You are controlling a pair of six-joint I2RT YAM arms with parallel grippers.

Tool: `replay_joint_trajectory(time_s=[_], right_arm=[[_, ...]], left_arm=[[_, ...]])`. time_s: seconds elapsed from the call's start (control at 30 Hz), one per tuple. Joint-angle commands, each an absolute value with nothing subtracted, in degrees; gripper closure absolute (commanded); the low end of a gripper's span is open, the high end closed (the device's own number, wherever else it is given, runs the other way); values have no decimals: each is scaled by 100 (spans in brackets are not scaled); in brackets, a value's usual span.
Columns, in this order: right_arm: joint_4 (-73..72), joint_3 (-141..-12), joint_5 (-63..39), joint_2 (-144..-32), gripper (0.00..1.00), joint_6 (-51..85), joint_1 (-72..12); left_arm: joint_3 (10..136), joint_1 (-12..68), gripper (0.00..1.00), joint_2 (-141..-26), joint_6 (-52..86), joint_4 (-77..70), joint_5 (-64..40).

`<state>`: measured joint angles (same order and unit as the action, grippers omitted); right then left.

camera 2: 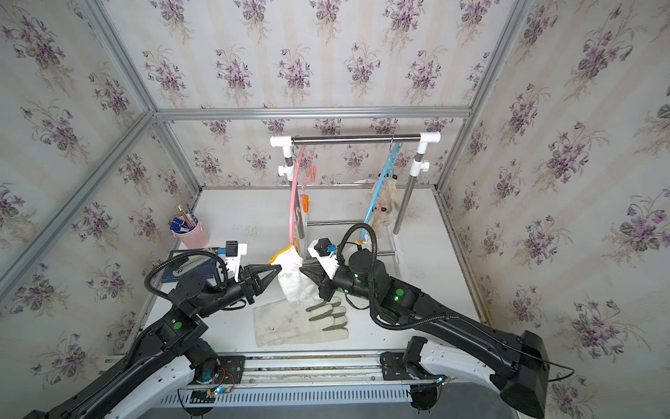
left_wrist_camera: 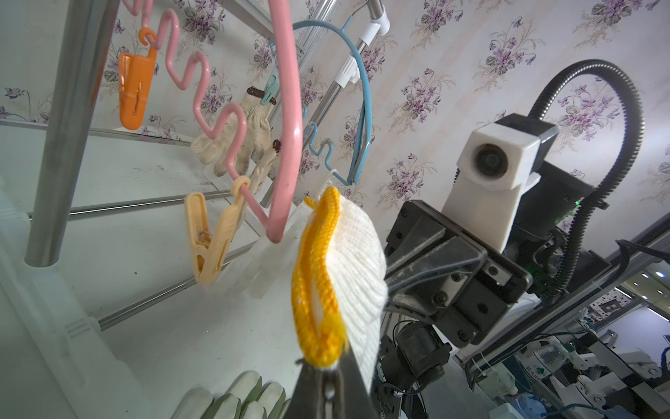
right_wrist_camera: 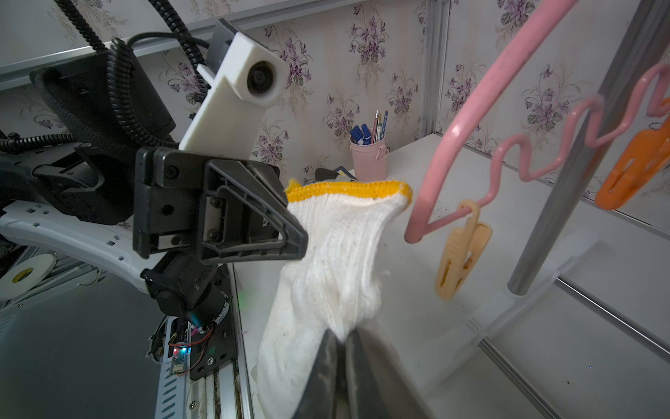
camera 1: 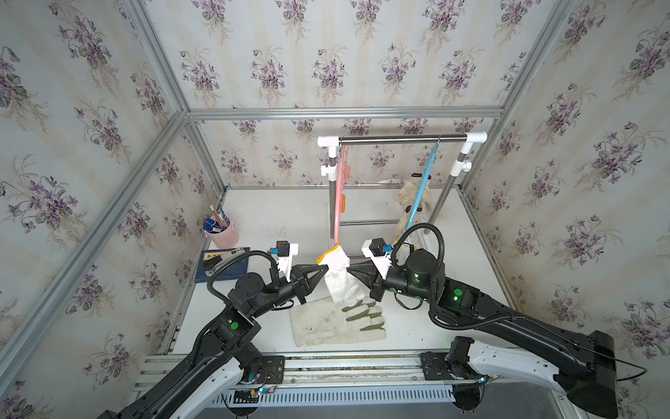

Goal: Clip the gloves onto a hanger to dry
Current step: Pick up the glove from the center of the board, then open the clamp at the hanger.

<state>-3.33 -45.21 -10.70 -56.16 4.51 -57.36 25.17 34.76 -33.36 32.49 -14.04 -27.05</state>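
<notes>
White glove (camera 1: 340, 286), one, slung in mid-air at 6 o'clock of pink hanger (camera 1: 337, 203), left gripper (camera 1: 327, 267) nipped tight on its cuff (left_wrist_camera: 319, 275), right gripper (camera 1: 348, 270) narrow on its body: liable to slip the thin cuff pinch, or knock peach clip (left_wrist_camera: 208, 246) askew.

Pen cup and book on tabletop (camera 1: 275, 217) left, pink hanger (camera 1: 338, 203) just behind glove (camera 1: 339, 277)

A knitted glove (camera 1: 339, 279) hangs between the jaws of the left gripper (camera 1: 325, 269) and the right gripper (camera 1: 351, 271), touching both. On the table (camera 1: 275, 217) below the jaws lie canvas gloves (camera 1: 326, 323), and a hanger (camera 1: 339, 203) on the rack (camera 1: 398, 138) hangs just beyond them.
</notes>
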Motion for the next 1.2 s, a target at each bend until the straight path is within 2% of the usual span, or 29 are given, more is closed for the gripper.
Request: replay_joint_trajectory(time_s=[0.0,0.07,0.27,0.37,0.63,0.93,1.0,1.17], right_arm=[[-399,-4573,-913,-5615,67,440,-5726],[-201,-4634,-779,-5572,60,369,-5729],[721,-4904,-23,-5114,53,-49,-5654],[1109,-5074,-164,-5044,51,-264,-5385],[1057,-5333,-2639,-5674,50,-827,-4155],[1040,-5569,-4639,-6335,42,-3089,-3633],[930,-5613,-5262,-6583,42,-3242,-3363],[888,-5941,-6069,-7232,43,-3032,-2773]], left_arm=[[2551,3475,100,-3226,3085,-1661,-2708],[2701,3478,100,-2992,2703,-1153,-2720],[3473,3469,100,-2027,948,1459,-1860],[3672,3471,100,-1733,62,2189,-1638],[3791,3472,100,-1691,-772,2672,-1254],[3769,3472,100,-2043,-1415,2464,-1421],[3810,3471,100,-2176,-1449,2436,-1400],[3822,3471,100,-2398,-1438,2230,-1577]])
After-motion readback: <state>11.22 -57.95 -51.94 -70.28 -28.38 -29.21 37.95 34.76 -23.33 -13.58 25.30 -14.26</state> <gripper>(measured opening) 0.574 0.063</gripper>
